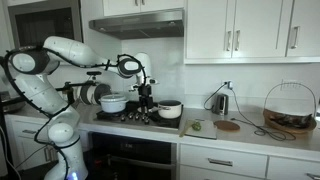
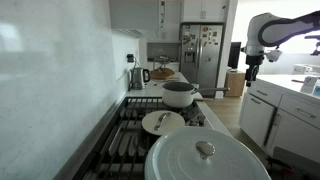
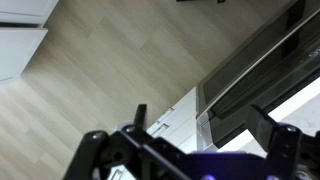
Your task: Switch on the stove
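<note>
The stove (image 1: 128, 117) is a black gas cooktop with dark grates, set in the counter under the steel hood, with a black oven front below. It also shows in an exterior view (image 2: 125, 140), seen along its length. Its front knobs show as a row in an exterior view. My gripper (image 1: 146, 93) points down, in the air in front of the stove and clear of it. In an exterior view it hangs out in front of the counter (image 2: 250, 68). In the wrist view the two fingers (image 3: 200, 125) stand apart with nothing between them, in front of the oven.
On the cooktop are a big white lidded pot (image 2: 205, 155), a white lid (image 2: 163, 122) and a white pot (image 2: 180, 95). A kettle (image 2: 135, 78) stands behind. A cutting board (image 1: 228, 125) and wire basket (image 1: 288, 108) sit on the counter. White drawers (image 3: 170, 122) adjoin the oven.
</note>
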{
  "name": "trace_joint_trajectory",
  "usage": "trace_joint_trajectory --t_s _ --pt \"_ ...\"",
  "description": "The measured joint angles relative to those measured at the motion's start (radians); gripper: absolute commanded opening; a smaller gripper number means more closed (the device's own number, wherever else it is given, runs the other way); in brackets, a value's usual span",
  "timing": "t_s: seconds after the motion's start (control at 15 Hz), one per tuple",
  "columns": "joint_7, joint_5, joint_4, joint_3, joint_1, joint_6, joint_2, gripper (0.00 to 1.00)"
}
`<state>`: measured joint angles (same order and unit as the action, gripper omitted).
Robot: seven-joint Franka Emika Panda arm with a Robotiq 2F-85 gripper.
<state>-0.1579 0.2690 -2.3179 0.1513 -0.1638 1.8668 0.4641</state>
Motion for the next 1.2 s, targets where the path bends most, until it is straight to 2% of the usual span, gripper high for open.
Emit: trace_joint_trajectory --t_s 0.33,0.93,1.2 --pt "-0.007 0.000 -0.004 -0.007 0.023 -0.001 0.000 1.00" --pt "-0.158 -0.081 -0.013 -0.094 0.223 -0.002 -0.047 1.00" --pt "-0.244 -0.119 0.005 -0.120 0.283 -0.002 -0.101 1.00"
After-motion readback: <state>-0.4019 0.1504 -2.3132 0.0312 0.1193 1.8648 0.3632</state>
